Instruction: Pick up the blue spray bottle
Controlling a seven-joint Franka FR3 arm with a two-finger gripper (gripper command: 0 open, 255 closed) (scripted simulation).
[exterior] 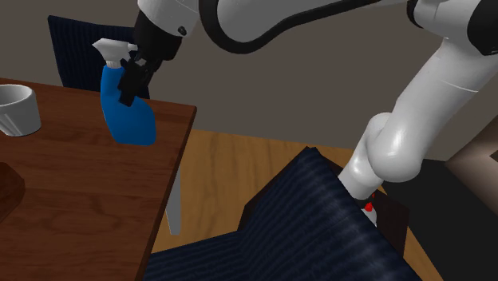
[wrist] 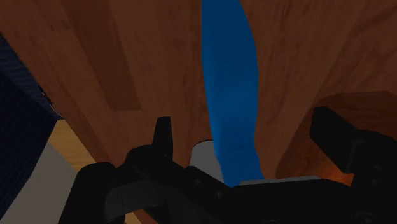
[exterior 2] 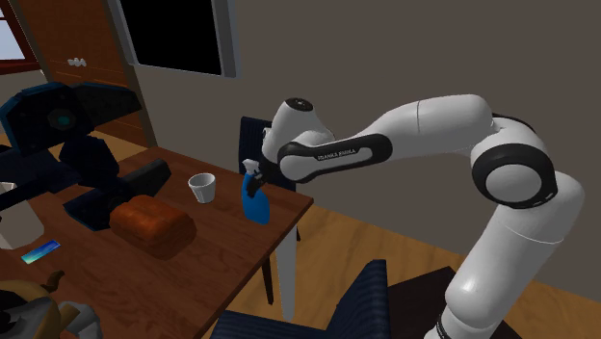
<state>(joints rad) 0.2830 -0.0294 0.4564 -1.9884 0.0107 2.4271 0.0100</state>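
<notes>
The blue spray bottle (exterior: 129, 116) with a white trigger head stands upright near the corner of the brown wooden table (exterior: 88, 199). My black gripper (exterior: 130, 78) comes down at its head and neck. In the wrist view the two fingers stand wide apart, with the blue body (wrist: 230, 83) running between them and a gap on each side; the gripper (wrist: 251, 137) is open and holds nothing. In the second exterior view the bottle (exterior 2: 256, 205) stands just under the hand (exterior 2: 262, 175), close to the table's edge (exterior 2: 289, 217).
A white cup (exterior: 16, 108) stands on the table to the shoulder view's left of the bottle. A brown loaf-shaped block (exterior 2: 149, 223) and black equipment (exterior 2: 72, 144) lie farther along. A dark blue chair (exterior: 80, 36) stands behind the table; another (exterior: 319, 231) sits by the stand.
</notes>
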